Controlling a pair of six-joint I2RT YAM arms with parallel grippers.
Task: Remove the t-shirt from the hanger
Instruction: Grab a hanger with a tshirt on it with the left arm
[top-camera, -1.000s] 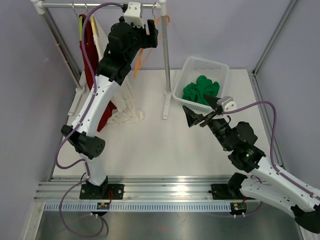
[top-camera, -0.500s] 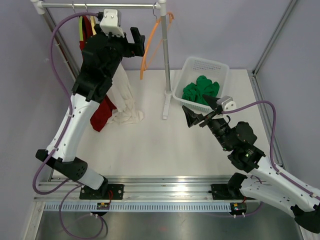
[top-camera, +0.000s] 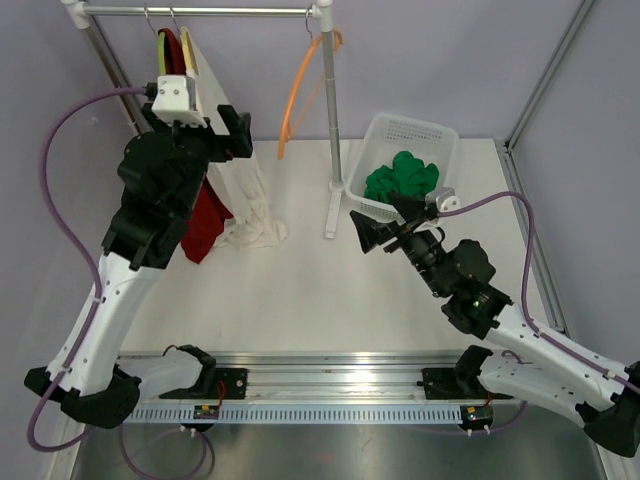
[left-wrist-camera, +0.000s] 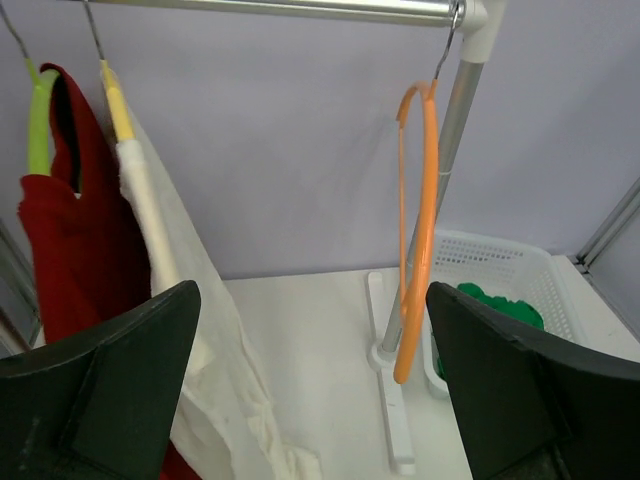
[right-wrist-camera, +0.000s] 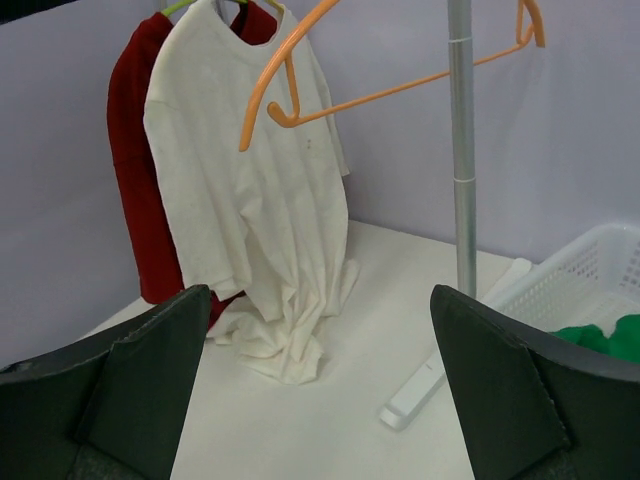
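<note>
Found left fingers (left-wrist-camera: 110, 380) pulled back from bare orange hanger (top-camera: 300, 90) at 12 o'clock, now wide and empty beside white t-shirt (top-camera: 245, 195) hanging at 11 o'clock; right fingers (right-wrist-camera: 130, 380) wide, idle; judged ready for next removal.

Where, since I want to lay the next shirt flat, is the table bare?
The table is bare across its middle and front, bordered by the white t-shirt, the rack foot and the right gripper. Crowded: back left, where the red t-shirt hangs too; back right, the basket holding a green garment.
</note>
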